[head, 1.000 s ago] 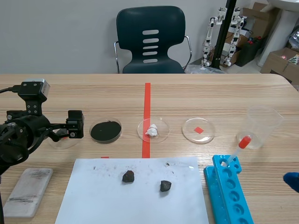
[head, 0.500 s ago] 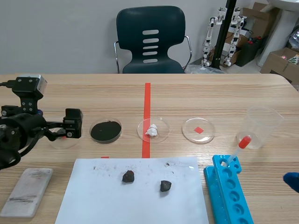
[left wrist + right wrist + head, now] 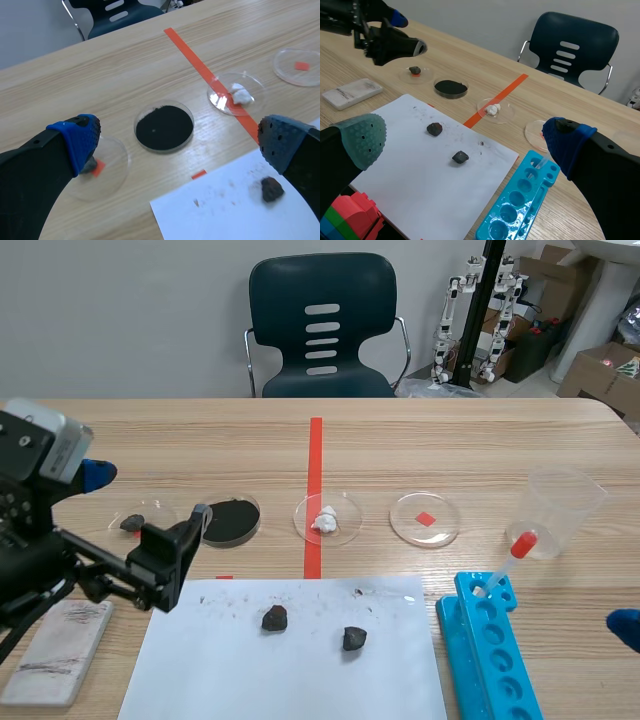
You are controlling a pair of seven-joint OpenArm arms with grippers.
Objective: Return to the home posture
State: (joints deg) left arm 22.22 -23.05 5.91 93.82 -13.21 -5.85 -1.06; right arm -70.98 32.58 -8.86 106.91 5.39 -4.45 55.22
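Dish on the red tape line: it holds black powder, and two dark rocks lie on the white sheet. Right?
No: the scene view shows that dish holding a white lump; the two dark rocks do lie on the white sheet.

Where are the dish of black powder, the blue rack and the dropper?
dish of black powder (image 3: 164, 126), left wrist view, powder's middle.
blue rack (image 3: 492, 652), scene view, its top face.
dropper (image 3: 522, 543), scene view, red bulb.

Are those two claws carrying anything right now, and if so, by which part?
Nothing is held: the left gripper and the right gripper both stand open, with nothing between their fingers.
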